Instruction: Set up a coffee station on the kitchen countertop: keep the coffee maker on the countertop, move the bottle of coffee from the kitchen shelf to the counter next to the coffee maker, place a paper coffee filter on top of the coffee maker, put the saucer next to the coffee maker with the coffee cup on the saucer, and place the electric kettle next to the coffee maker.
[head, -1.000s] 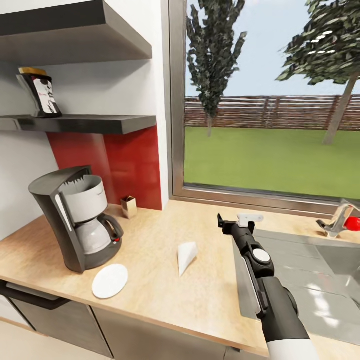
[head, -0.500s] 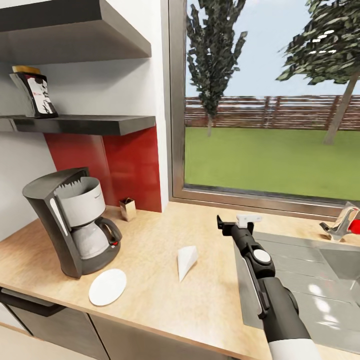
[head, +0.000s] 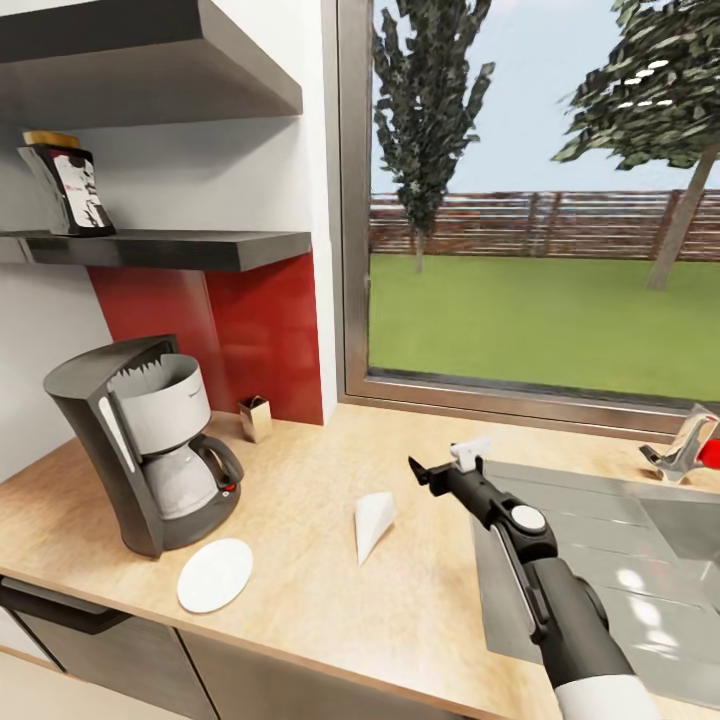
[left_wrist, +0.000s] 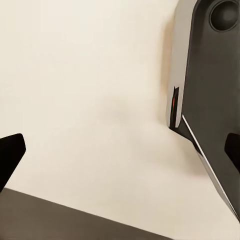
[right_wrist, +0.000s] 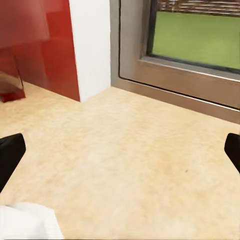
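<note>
The right pincer (head: 441, 464) hangs spread wide and empty over the counter (head: 300, 590), near the paper coffee filter (head: 373, 522) lying there. The bottle of coffee (head: 68, 188) stands on the kitchen shelf (head: 170, 247); the saucer (head: 214, 574) lies just beside the coffee maker (head: 140, 440). The left pincer (left_wrist: 120, 152) is also wide apart, holding nothing.

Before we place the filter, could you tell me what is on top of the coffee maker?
Nothing sits on the coffee maker; its white basket shows a jagged rim, and the inside is hidden. The paper filter lies on the countertop.

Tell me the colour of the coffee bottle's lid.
Golden-orange, on the dark bottle standing on the shelf; the head view shows it best.
</note>
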